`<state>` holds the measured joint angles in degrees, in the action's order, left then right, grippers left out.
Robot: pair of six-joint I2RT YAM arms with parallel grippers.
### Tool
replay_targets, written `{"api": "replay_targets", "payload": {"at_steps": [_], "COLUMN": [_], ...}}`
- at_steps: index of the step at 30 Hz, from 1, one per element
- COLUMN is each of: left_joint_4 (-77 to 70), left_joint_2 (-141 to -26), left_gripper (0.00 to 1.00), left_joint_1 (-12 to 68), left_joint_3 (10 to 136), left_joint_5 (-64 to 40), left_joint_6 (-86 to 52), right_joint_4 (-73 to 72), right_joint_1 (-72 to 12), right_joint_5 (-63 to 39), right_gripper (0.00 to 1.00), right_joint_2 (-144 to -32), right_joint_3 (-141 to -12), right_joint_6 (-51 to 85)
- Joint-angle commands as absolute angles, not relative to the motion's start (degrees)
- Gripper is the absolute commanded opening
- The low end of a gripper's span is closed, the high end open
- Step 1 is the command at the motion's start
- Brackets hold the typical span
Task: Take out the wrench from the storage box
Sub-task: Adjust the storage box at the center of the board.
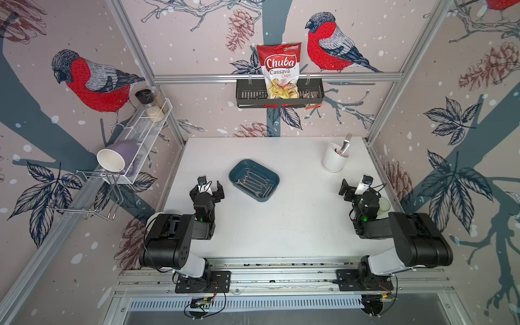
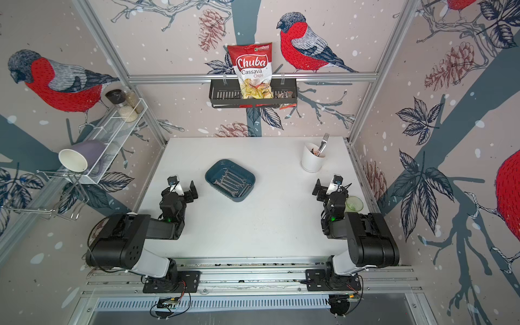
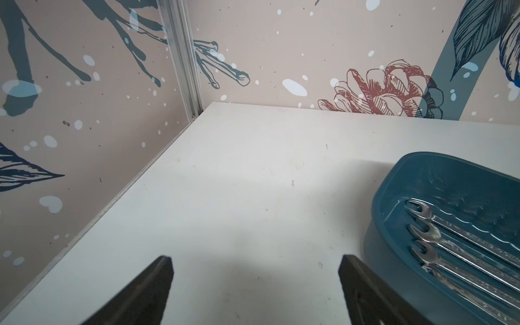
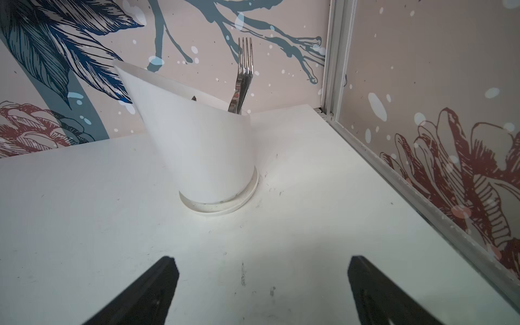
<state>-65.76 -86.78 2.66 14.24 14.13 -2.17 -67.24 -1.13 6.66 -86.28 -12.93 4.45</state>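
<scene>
1. The storage box (image 1: pixel 247 166) sat on the white surface (image 1: pixel 295 225) near frame centre in both top views, with several wrenches (image 1: pixel 254 183) side by side inside it.
2. The left jaws stood wide apart and empty, just left of the box, not touching it.
3. The right jaws stood wide apart and empty at frame right, below the white cup (image 1: pixel 333 161) holding a fork (image 1: pixel 346 142).

white cup (image 1: pixel 332 163) holds a fork (image 1: pixel 347 139); chips bag (image 1: pixel 278 67) in black shelf (image 1: pixel 247 95).

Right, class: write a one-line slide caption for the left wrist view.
Open left gripper above the white table, beside the teal storage box holding several wrenches.
</scene>
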Motion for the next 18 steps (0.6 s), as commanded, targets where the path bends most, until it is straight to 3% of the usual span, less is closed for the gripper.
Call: {"api": "replay_targets", "payload": {"at_steps": [1, 18], "left_joint_4": [-68.73, -70.1], "left_joint_2": [-86.88, -86.3], "left_gripper": [0.96, 0.96], "left_joint_1": [2.38, 2.47], "left_joint_3": [14.45, 13.7], "left_joint_5": [14.6, 14.91], "left_joint_6": [-2.82, -2.73], "right_joint_4": [-69.95, -70.16], "right_joint_1": [-1.14, -0.27], "right_joint_5": [7.41, 4.58], "right_gripper": [1.0, 1.0], "right_joint_2": [-86.29, -85.44], "right_joint_3": [-13.04, -12.85], "right_joint_6": [3.76, 3.7]}}
